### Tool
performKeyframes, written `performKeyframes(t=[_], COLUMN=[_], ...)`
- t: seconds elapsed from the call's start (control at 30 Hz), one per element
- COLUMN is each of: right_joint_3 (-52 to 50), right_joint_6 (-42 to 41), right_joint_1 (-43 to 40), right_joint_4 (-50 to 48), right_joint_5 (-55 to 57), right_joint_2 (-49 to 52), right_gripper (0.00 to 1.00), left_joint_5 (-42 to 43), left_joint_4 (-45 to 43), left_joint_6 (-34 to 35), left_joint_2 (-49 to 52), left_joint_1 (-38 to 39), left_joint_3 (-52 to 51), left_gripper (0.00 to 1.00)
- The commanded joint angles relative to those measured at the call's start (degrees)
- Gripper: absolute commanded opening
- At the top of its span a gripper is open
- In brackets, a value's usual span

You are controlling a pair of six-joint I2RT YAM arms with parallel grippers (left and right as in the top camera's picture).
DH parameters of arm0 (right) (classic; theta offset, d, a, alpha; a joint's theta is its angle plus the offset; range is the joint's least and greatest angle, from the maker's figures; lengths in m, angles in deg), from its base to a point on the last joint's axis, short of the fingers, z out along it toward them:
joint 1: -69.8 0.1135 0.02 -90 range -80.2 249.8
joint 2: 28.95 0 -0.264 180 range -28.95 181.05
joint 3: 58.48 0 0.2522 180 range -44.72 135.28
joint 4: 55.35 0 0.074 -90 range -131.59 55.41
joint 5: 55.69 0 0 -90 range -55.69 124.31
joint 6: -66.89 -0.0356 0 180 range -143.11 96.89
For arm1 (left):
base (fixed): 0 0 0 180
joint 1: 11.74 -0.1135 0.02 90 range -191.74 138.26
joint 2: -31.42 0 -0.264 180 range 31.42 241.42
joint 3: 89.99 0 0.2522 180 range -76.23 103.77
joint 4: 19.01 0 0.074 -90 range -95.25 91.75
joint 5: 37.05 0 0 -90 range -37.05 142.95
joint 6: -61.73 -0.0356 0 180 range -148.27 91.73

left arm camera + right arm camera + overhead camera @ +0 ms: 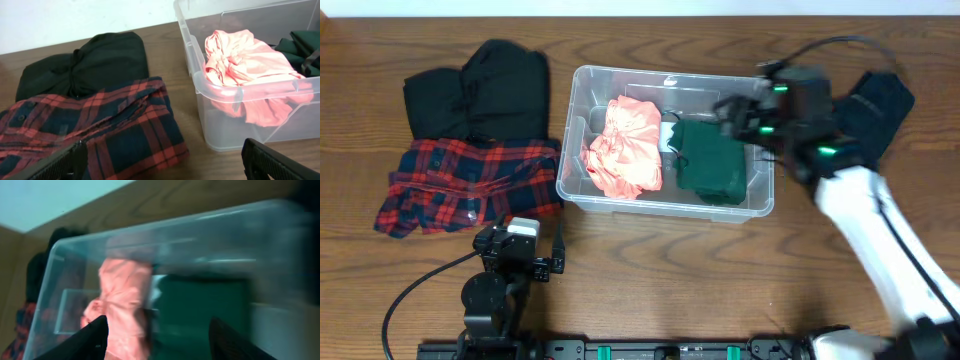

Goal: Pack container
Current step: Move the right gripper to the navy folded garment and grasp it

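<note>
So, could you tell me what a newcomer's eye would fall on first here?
The bright coral garment stands out, bunched in the left half of the clear bin mid-table, beside a dark green garment. Left of the bin lies a red-and-navy plaid shirt, with a black garment behind it.

Your counter (pixel 650 270) is brown wood with a visible grain. From overhead, the clear plastic container (pixel 660 207) sits flat on it a little toward 12 o'clock of centre. At the container's 9 o'clock, just beside its left wall, lies a folded red-and-navy plaid shirt (pixel 470 185). A black garment (pixel 485 90) touches the shirt's far edge, toward 10 o'clock. At the container's 3 o'clock lies a dark blue garment (pixel 880 105), partly hidden.
</note>
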Motion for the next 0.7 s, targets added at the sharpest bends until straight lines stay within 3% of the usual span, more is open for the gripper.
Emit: performKeyframes(t=[0.0, 0.17, 0.3, 0.67], right_joint_3=[0.48, 0.46, 0.46, 0.46], right_joint_6=[7.78, 7.93, 6.82, 5.84], right_joint_1=[-6.08, -18.27, -26.29, -39.54], right_joint_4=[5.05, 14.49, 15.85, 4.50], right_joint_5=[2.10, 10.84, 13.75, 12.46], right_joint_2=[-4.90, -5.92, -2.89, 7.98], right_gripper=[0.62, 0.64, 0.66, 0.76], left_joint_5=[0.13, 0.13, 0.13, 0.13], left_joint_4=[0.33, 0.35, 0.33, 0.33], left_joint_6=[0.26, 0.26, 0.26, 0.26], left_joint_2=[-0.37, -0.37, -0.37, -0.37], left_joint_1=[-0.24, -0.24, -0.24, -0.24], left_joint_3=[-1.20, -1.20, -1.20, -1.20], left_gripper=[0.98, 0.98, 0.98, 0.98])
